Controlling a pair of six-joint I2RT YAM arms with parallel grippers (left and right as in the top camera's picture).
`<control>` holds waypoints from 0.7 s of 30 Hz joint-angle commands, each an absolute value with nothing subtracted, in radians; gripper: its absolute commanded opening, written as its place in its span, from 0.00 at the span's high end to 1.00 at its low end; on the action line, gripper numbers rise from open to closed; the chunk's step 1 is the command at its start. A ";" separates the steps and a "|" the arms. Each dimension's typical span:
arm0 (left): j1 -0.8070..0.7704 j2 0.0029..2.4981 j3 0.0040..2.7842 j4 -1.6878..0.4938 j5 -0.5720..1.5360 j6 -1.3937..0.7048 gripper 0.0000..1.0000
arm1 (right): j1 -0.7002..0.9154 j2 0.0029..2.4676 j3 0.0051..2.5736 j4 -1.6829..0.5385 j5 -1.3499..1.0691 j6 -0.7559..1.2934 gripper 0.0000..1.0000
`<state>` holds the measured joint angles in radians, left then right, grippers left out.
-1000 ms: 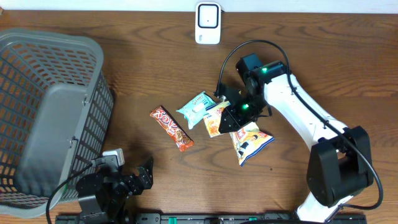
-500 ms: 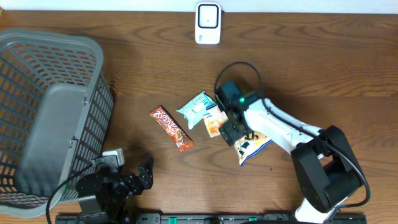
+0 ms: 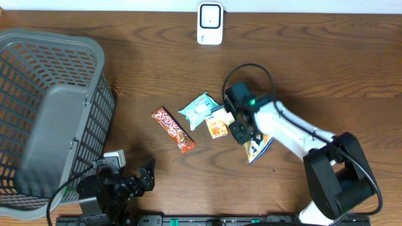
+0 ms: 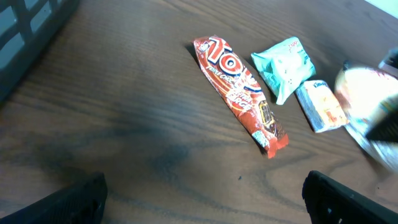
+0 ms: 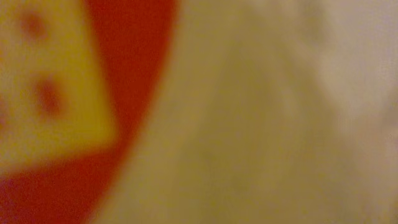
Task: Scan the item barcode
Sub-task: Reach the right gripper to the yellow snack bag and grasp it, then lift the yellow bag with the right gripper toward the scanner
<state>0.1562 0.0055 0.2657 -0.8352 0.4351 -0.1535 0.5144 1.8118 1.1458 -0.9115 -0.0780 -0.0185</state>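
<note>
Several snack packets lie mid-table: a red bar [image 3: 173,130] [image 4: 239,93], a teal packet [image 3: 199,110] [image 4: 285,66], a small orange packet [image 3: 217,125] [image 4: 321,106] and a yellow snack bag [image 3: 259,146]. My right gripper [image 3: 244,133] presses down at the yellow bag's left end and is shut on it; the bag stands narrowed and tilted. Blurred yellow and red wrapper [image 5: 249,124] fills the right wrist view and hides the fingers. My left gripper [image 3: 135,179] [image 4: 214,208] rests open near the front left, holding nothing. A white scanner [image 3: 210,24] stands at the back edge.
A large grey mesh basket [image 3: 50,113] takes up the left side of the table. The right arm's black cable loops above the packets. Bare wood lies between the basket and the red bar.
The right gripper came down from above the small packets onto the yellow bag and closed. The bag went from lying flat to bunched and tilted. The left arm stayed still.
</note>
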 commanded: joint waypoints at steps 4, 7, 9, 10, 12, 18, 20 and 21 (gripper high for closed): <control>0.158 0.004 0.264 -0.837 0.429 -0.155 0.02 | 0.388 1.853 1.296 -1.217 -0.984 -0.442 0.99; 0.158 0.004 0.264 -0.837 0.429 -0.155 0.02 | 0.329 1.853 1.296 -1.283 -1.203 -0.475 0.99; 0.158 0.004 0.264 -0.837 0.429 -0.155 0.02 | 0.273 1.853 1.296 -1.356 -1.412 -0.366 0.99; 0.158 0.004 0.264 -0.837 0.429 -0.155 0.02 | 0.262 1.853 1.296 -1.367 -1.446 -0.312 0.99; 0.158 0.004 0.264 -0.837 0.429 -0.155 0.02 | 0.231 1.853 1.296 -1.397 -1.511 -0.123 0.99; 0.158 0.004 0.264 -0.837 0.429 -0.155 0.02 | 0.216 1.853 1.296 -1.380 -1.466 -0.245 0.99; 0.158 0.004 0.264 -0.837 0.429 -0.155 0.02 | 0.216 1.853 1.296 -1.353 -1.463 -0.446 0.99; 0.158 0.004 0.264 -0.837 0.429 -0.155 0.02 | 0.216 1.853 1.296 -1.351 -1.449 -0.604 0.99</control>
